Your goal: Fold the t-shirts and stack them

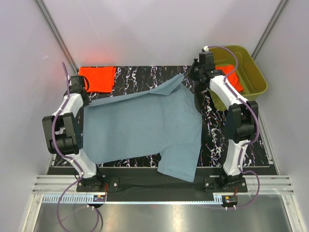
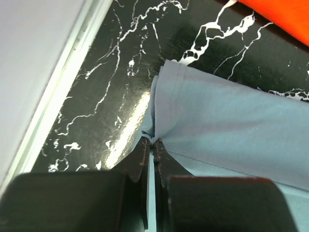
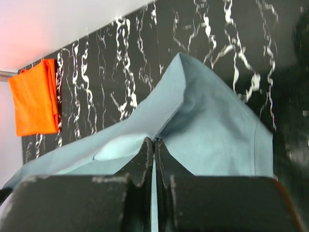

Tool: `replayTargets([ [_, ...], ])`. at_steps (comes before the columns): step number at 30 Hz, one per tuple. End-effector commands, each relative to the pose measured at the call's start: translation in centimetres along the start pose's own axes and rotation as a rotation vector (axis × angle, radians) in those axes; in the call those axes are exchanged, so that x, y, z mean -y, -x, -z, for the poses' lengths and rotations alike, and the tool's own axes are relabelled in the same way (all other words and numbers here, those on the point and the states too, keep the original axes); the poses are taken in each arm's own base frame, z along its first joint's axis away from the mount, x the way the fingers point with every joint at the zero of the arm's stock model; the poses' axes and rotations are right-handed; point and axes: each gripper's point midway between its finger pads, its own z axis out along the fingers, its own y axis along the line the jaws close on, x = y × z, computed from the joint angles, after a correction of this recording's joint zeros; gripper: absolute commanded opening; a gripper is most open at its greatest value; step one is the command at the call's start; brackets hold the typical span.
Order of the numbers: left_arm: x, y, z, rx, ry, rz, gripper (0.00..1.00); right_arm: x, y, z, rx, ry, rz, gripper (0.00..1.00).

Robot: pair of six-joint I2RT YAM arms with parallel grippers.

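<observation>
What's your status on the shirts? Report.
Left end effector shut on blue-grey t-shirt edge. Right end effector shut on it too. Shirt spread, unfolded. Folded orange t-shirt apart, far left.

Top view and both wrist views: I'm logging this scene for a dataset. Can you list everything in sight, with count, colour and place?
Table: 1, black with white marbling, centre.
Blue shirt: 1, blue-grey, spread over the table, one sleeve hanging past the near edge.
Orange shirt: 1, orange-red, folded, far left corner of the table.
Tub: 1, olive-green, on the table's far right corner.
Orange cloth: count unclear, orange-red, inside the tub.
Left arm: 1, white and black, near left.
Right arm: 1, white and black, near right.
Left end effector: 1, black, shut on the blue shirt's far left edge.
Right end effector: 1, black, shut on the blue shirt's far right part.
</observation>
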Motion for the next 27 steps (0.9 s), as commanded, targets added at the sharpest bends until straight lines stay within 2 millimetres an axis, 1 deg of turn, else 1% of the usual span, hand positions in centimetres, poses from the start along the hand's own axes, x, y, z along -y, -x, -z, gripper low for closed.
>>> replayTargets([
  [1, -1.5, 1.0, 0.3, -0.009, 0.071, -0.002, 0.0, -2.2, 0.8, 4.0, -0.01, 0.022, -0.03, 0.0],
  [2, -1.6, 0.6, 0.3, -0.026, 0.075, -0.009, 0.0, -2.4, 1.0, 4.9, -0.002, 0.024, -0.034, 0.0],
  [3, -1.7, 0.5, 0.2, -0.037, 0.079, -0.014, 0.0, -1.7, 0.3, 5.0, -0.013, 0.007, -0.039, 0.0],
  [6, -1.6, -0.1, -0.2, -0.067, 0.085, -0.023, 0.0, -1.1, -0.7, 6.0, -0.028, -0.007, -0.051, 0.0],
  [7, -1.5, -0.4, -0.7, -0.085, 0.084, -0.03, 0.0, -1.0, -0.9, 6.2, -0.034, -0.012, -0.059, 0.0],
  [8, -1.4, -0.8, -0.9, -0.102, 0.081, -0.037, 0.0, -0.7, -1.1, 6.4, -0.035, -0.022, -0.062, 0.0],
  [9, -1.4, -1.2, -1.1, -0.122, 0.084, -0.047, 0.0, -0.1, -1.8, 6.7, -0.042, -0.041, -0.07, 0.0],
  [11, -1.4, -1.8, -1.6, -0.147, 0.092, -0.051, 0.0, 0.2, -2.3, 7.0, -0.049, -0.05, -0.096, 0.0],
  [13, -1.4, -1.8, -1.7, -0.152, 0.093, -0.053, 0.0, 0.6, -2.9, 7.3, -0.058, -0.063, -0.127, 0.0],
  [14, -1.4, -1.7, -1.7, -0.15, 0.093, -0.052, 0.0, 0.6, -2.8, 7.7, -0.051, -0.064, -0.137, 0.0],
  [18, -1.5, -1.5, -1.9, -0.15, 0.105, -0.061, 0.0, 1.6, -4.6, 7.9, -0.082, -0.093, -0.175, 0.0],
  [20, -1.6, -1.9, -2.1, -0.161, 0.111, -0.065, 0.0, 1.9, -5.0, 8.2, -0.088, -0.1, -0.184, 0.0],
  [21, -1.6, -2.1, -2.2, -0.165, 0.114, -0.064, 0.0, 2.4, -5.4, 8.2, -0.093, -0.113, -0.186, 0.0],
  [23, -1.5, -2.6, -2.4, -0.178, 0.112, -0.066, 0.0, 2.7, -5.5, 8.5, -0.086, -0.126, -0.186, 0.0],
  [24, -1.5, -2.8, -2.4, -0.184, 0.11, -0.066, 0.0, 3.2, -5.7, 8.4, -0.086, -0.139, -0.186, 0.0],
  [27, -1.7, -3.7, -2.7, -0.205, 0.118, -0.074, 0.0, 3.5, -6.4, 8.1, -0.104, -0.149, -0.185, 0.0],
])
